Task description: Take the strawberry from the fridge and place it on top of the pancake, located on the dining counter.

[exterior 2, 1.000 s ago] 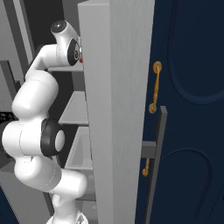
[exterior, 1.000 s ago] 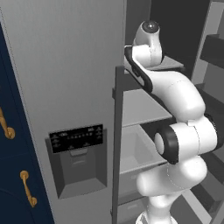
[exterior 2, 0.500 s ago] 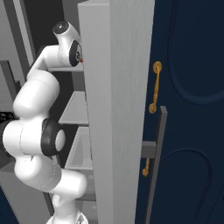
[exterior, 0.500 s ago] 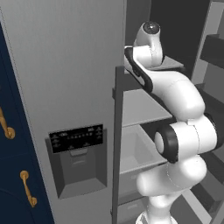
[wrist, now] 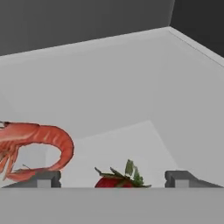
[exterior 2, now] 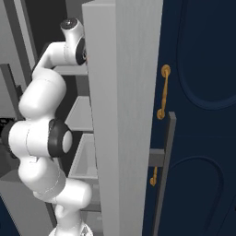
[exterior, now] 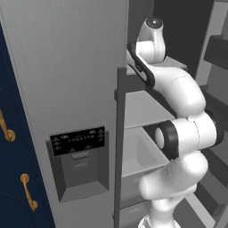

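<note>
The strawberry (wrist: 118, 179), red with a green leafy top, lies on a white shelf (wrist: 131, 100) inside the fridge (exterior: 67, 89). It sits low in the hand view, between my two fingertips (wrist: 48, 178). My gripper (wrist: 114, 180) is open, its jaws standing wide to either side of the fruit with a gap on each side. In the base views my arm (exterior: 178, 93) reaches up to an upper shelf of the open fridge, and the hand is hidden behind the door (exterior 2: 124, 115). The pancake and the dining counter are out of view.
A curled orange-red shrimp (wrist: 37, 146) lies on the same shelf just left of the left fingertip. The fridge's back wall and side wall close the shelf in. A dark dispenser panel (exterior: 78, 140) sits on the shut left door; navy cabinets with brass handles (exterior 2: 162, 92) flank the fridge.
The arm's upper joint has shifted slightly upward and a little farther into the fridge; the rest of the scene is the same.
</note>
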